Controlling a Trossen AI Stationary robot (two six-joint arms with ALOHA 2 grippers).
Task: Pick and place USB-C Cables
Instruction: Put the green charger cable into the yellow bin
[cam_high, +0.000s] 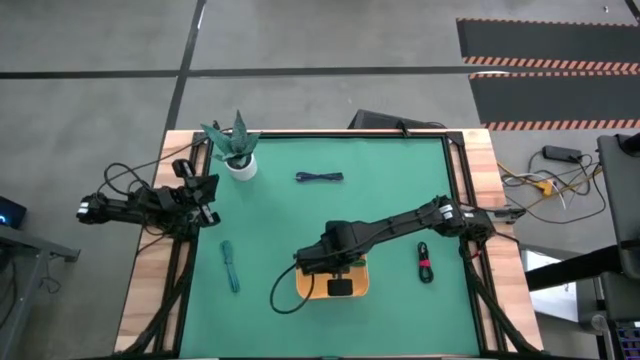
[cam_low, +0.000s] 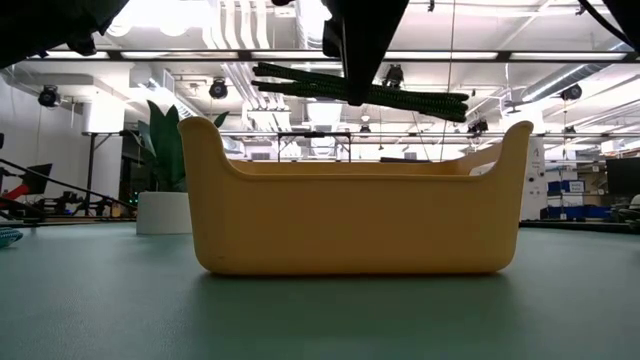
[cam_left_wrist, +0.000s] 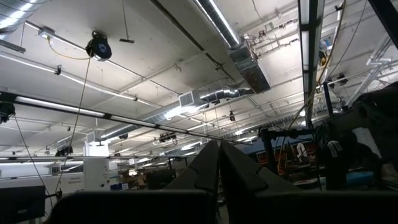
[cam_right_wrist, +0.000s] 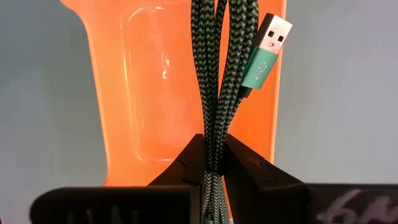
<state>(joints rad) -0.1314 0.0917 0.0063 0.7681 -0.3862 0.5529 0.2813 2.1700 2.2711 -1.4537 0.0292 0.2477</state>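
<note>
Clamped between my right gripper's fingers, the green cable hung directly above the orange tray. I judged its long ends might catch the rim and drape outside on release. My left gripper waited near the plant, fingers pressed together. Blue, teal and black-red cables lay on the mat.

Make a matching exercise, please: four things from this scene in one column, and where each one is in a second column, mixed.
Things:
1. green cable
2. dark blue cable
3. teal cable
4. black cable with a red band

Places:
A. on the mat, near the potted plant
B. on the mat, left of the orange tray
C. held in the right gripper above the tray
D. on the mat, right of the tray

Pairs: 1-C, 2-A, 3-B, 4-D
</note>
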